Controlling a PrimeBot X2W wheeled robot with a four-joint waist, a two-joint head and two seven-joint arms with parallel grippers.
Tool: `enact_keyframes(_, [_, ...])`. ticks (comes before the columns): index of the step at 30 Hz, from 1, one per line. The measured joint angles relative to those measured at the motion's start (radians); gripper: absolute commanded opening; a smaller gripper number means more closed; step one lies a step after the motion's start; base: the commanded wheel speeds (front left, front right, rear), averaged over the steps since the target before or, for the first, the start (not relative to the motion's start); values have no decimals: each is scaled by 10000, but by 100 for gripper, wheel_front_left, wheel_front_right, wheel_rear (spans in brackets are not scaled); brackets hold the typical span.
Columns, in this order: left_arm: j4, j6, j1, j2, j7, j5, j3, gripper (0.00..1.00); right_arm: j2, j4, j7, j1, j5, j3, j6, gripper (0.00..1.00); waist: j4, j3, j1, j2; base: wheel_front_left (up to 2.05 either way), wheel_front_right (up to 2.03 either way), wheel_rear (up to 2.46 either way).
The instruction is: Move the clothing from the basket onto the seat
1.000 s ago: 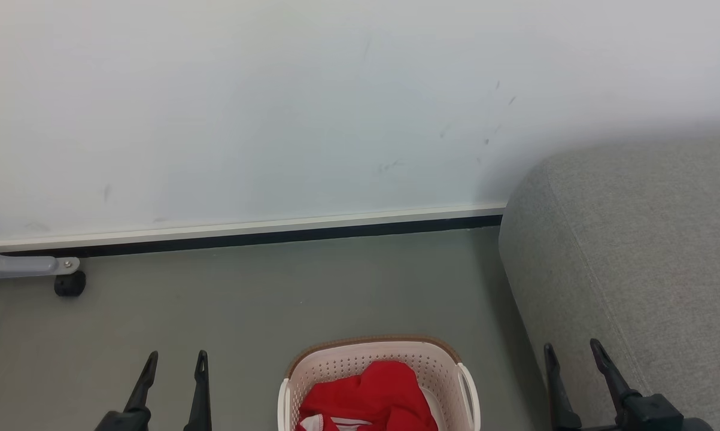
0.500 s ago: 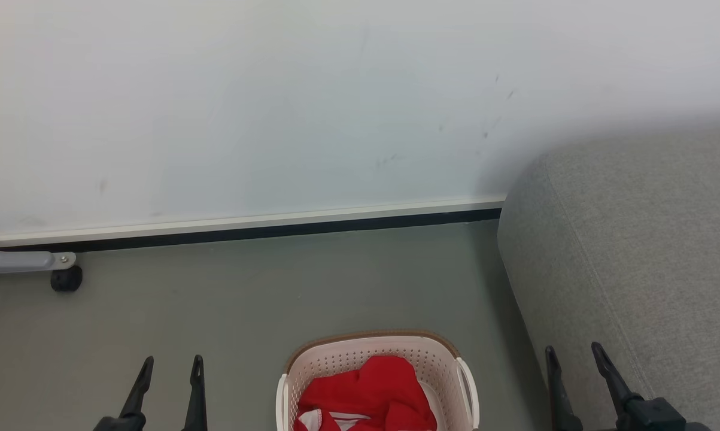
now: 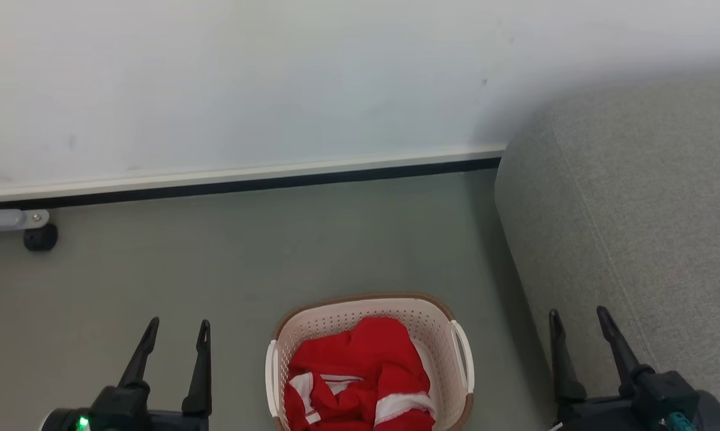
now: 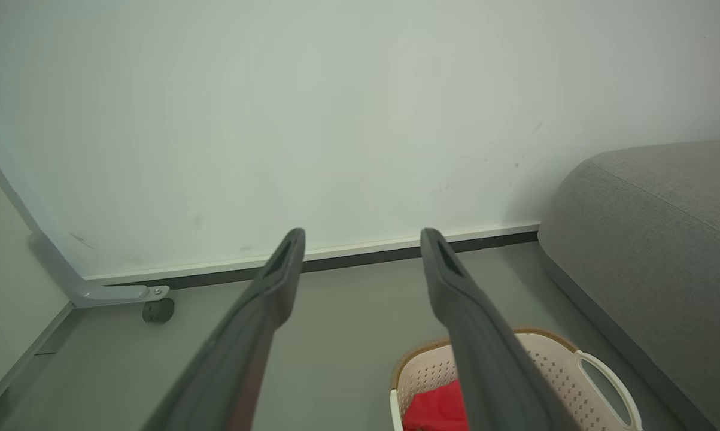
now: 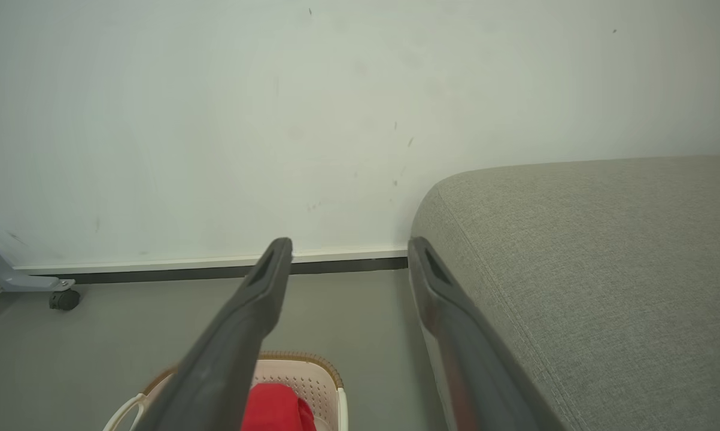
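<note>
Head view: left gripper and right gripper, dark, two-fingered, both spread wide, holding nothing.
Cream perforated plastic basket sits between them; bright red white-trimmed clothing heaped inside it; grey fabric seat just beside right gripper.

The grey-green floor ends at a dark baseboard on the far side. The cream basket stands on it, near and central. The grey seat stands to the right, a strip of floor between them. A black caster rests far left.
</note>
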Motion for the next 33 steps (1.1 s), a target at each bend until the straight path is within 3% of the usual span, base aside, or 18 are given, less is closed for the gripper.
enact_keyframes(9, [186, -326, -946, 128, 0, 362, -489, 100, 4, -316, 0, -503, 0, -297, 0, 100, -266, 1212, 1, 0, 0, 0, 0])
enact_keyframes(33, [2366, -1103, -3930, 384, 767, 1770, -1896, 100, 238, -1124, -71, -3021, 0, -573, 48, 100, -1452, 4712, 1, 1, 0, 0, 0])
